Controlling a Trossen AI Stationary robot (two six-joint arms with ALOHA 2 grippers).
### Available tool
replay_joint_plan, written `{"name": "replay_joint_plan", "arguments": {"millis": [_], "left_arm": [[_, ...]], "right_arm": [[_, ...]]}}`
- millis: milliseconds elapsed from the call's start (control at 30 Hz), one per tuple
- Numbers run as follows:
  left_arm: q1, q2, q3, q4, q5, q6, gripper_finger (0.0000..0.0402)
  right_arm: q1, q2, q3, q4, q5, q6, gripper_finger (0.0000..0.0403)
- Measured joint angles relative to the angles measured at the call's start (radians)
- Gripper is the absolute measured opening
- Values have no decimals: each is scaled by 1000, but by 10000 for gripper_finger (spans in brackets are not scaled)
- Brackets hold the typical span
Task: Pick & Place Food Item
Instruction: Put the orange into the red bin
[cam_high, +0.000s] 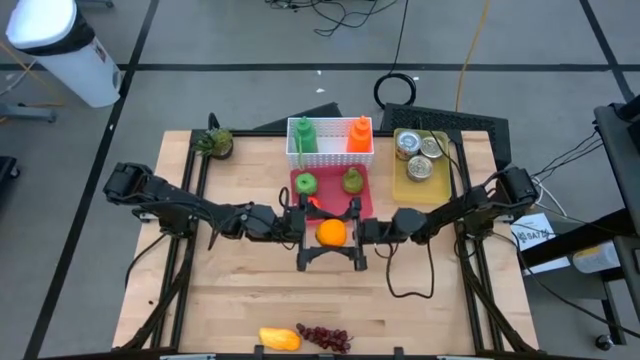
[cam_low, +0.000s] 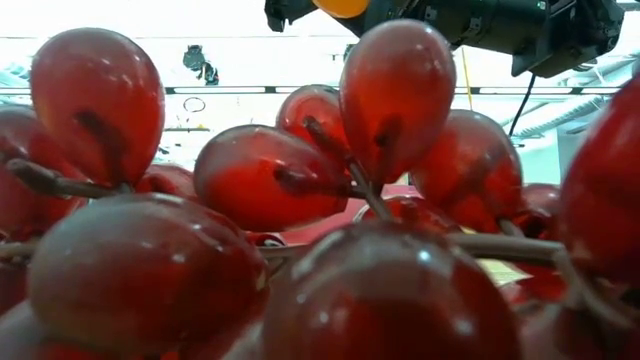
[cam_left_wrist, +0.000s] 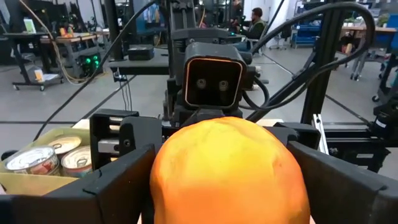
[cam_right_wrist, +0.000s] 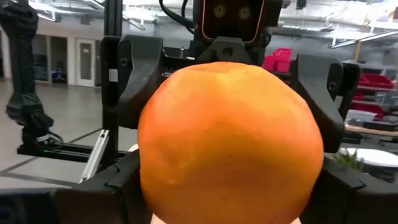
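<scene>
Here, your orange (cam_high: 332, 232) sits at table centre, between both grippers meeting nose to nose. The right gripper (cam_high: 357, 233), reaching in from 3 o'clock, clasps it across its widest part; the left gripper (cam_high: 303, 231), from 9 o'clock, stands spread around it. It looks round, light, smooth-skinned and probably slippery, so keep hold at the equator.

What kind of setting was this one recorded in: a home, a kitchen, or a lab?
Most likely a robotics lab or workshop. The wooden table stands on a taped grey floor with loose cables, and the left wrist view shows workbenches with equipment and a seated person behind.
</scene>
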Motion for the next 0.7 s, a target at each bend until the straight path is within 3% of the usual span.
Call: {"name": "replay_joint_plan", "arguments": {"millis": [167,400,700], "left_arm": [[0,-2,2,-16,8,-1,379],[-3,-35,2,-78,9,-10,371],[-21,-57,0,-143,8,-8,357]], "right_arm": [[26,-10,-1,-5,40,-45,278],[47,-11,-1,-9,109,-89,278],[47,-13,-1,9,101,-82,278]]}}
